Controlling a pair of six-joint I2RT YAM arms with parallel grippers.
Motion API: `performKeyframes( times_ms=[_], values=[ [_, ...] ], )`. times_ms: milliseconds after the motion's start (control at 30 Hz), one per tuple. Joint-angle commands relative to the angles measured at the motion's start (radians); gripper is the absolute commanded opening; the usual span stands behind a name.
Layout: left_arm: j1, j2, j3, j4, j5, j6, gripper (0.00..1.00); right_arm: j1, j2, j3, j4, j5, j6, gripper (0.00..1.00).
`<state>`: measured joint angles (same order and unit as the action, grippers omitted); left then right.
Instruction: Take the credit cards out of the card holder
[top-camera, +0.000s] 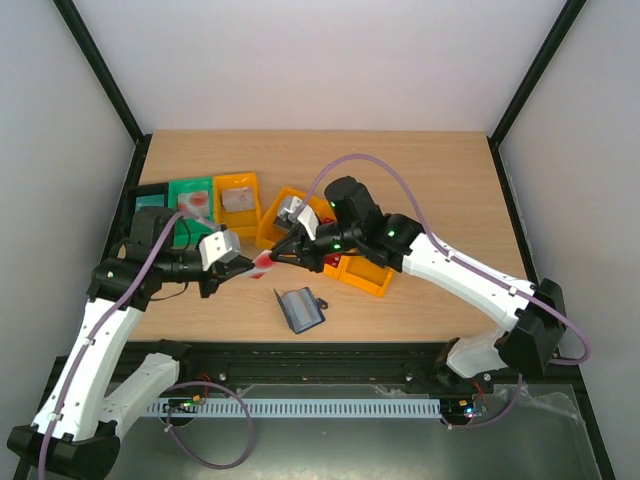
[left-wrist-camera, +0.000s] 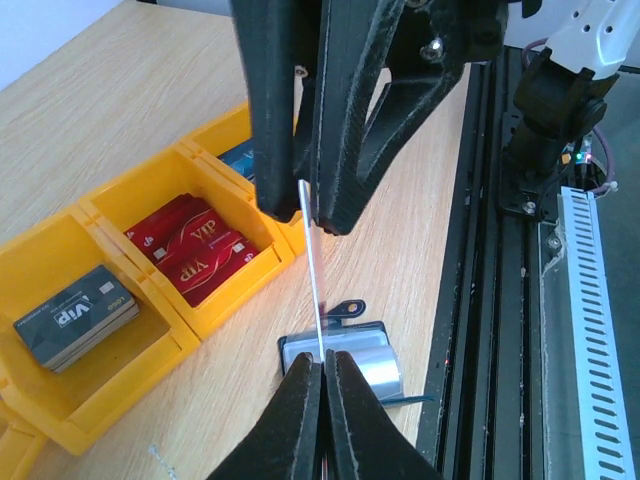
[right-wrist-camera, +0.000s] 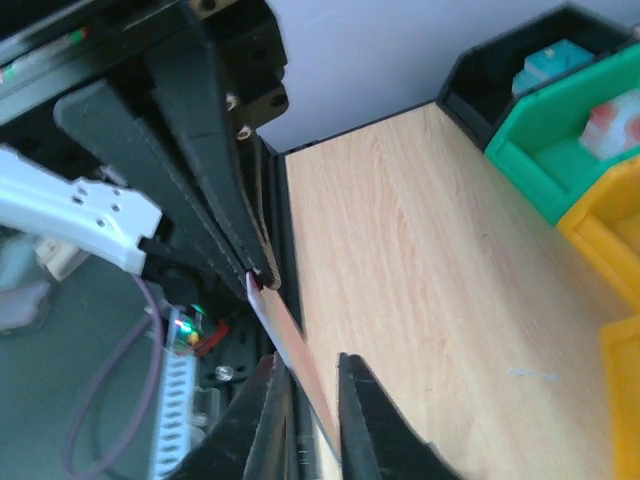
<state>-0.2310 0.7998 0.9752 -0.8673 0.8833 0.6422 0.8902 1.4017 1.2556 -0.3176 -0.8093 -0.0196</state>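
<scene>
Pinching the lifted card (left-wrist-camera: 314, 280) by one end, our left gripper (left-wrist-camera: 322, 375) is clenching fully on it. The card is hanging edge-on in the air between our two arms, clear of the table (left-wrist-camera: 130, 90). The far end of it is sitting between the fingers of our right gripper (right-wrist-camera: 308, 370). They are standing close on either side, but we cannot tell whether they are actually pressing on the card or only flanking it. We are reading this as a hand-over between the arms.

The card holder (top-camera: 300, 308) is lying open on the table just below and beside the card, touched by neither gripper. Its pale inner face is showing, though we cannot tell whether any cards are left in its pockets.

Further out, the orange tray (top-camera: 368, 282) is already holding sorted cards: a stack of red cards (left-wrist-camera: 195, 245) in the middle compartment, dark grey cards (left-wrist-camera: 75, 315) in the next, and a blue card (left-wrist-camera: 240, 155) in the third.

We are judging the task well along: several cards are out and stored, one is in the air waiting to be set down, and the holder needs checking for any remaining.
</scene>
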Motion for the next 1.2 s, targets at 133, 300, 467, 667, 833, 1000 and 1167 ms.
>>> performKeyframes(
  times_ms=[133,300,467,667,833,1000,1167],
  values=[
    [-0.002,-0.001,-0.002,0.110,0.022,-0.126,0.07,0.006,-0.007,0.037,0.027,-0.017,0.036,0.02],
    [0.033,-0.054,-0.044,0.347,-0.231,-0.332,0.74,-0.104,0.000,0.054,0.142,0.065,0.416,0.02],
    [0.020,-0.154,-0.052,0.527,-0.558,-0.219,0.72,-0.199,-0.028,-0.036,0.423,0.120,0.840,0.02],
    [-0.281,-0.214,-0.162,0.840,-0.976,0.291,0.70,-0.199,-0.070,-0.095,0.636,0.279,1.053,0.02],
    [-0.555,-0.124,-0.424,1.401,-1.186,0.926,0.80,-0.198,-0.100,-0.170,0.750,0.371,1.147,0.02],
    [-0.614,0.028,-0.404,1.599,-1.231,1.030,0.80,-0.198,-0.112,-0.195,0.777,0.363,1.162,0.01],
    [-0.613,0.110,-0.384,1.685,-1.168,1.129,0.80,-0.198,-0.121,-0.193,0.784,0.344,1.133,0.02]
  ],
)
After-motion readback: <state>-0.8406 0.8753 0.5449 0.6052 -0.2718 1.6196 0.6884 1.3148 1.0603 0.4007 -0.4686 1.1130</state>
